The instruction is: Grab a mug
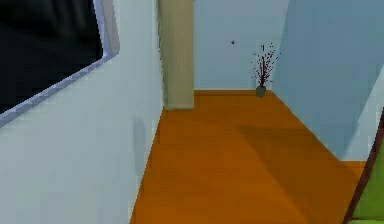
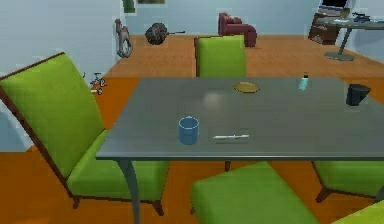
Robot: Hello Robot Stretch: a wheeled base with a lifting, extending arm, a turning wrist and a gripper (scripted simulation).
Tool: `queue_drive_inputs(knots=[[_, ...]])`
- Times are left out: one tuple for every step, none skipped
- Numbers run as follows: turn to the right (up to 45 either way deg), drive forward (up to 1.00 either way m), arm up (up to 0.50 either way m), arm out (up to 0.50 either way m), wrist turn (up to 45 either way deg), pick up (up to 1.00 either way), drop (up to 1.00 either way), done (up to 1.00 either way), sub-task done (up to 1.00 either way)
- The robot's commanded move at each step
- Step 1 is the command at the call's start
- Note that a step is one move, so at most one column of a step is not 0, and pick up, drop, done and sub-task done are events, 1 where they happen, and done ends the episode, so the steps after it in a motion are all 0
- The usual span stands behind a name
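On the arm side view the grey table stretched wide, and the blue mug stood upright on it, close to the near edge and toward the table's left end. Just to its right lay a thin pale stick-like thing, flat on the top and apart from the mug. A second, dark mug stood well away at the right end. Farther back sat a flat yellowish disc and a small teal bottle.

Green chairs ringed the table: a big one angled at the left corner, one at the far side, and a seat pushed in at the near edge, just right of the blue mug. Beyond, a dark red armchair stood on the orange floor.

Ahead, the forward view showed a dark window at the left, bare orange floor, and a twiggy potted plant in the far corner.
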Motion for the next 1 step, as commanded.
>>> queue_drive_inputs(knots=[[0.0, 0.00, 0.50, 0.00, 0.0, 0.00, 0.00, 0.00, 0.00]])
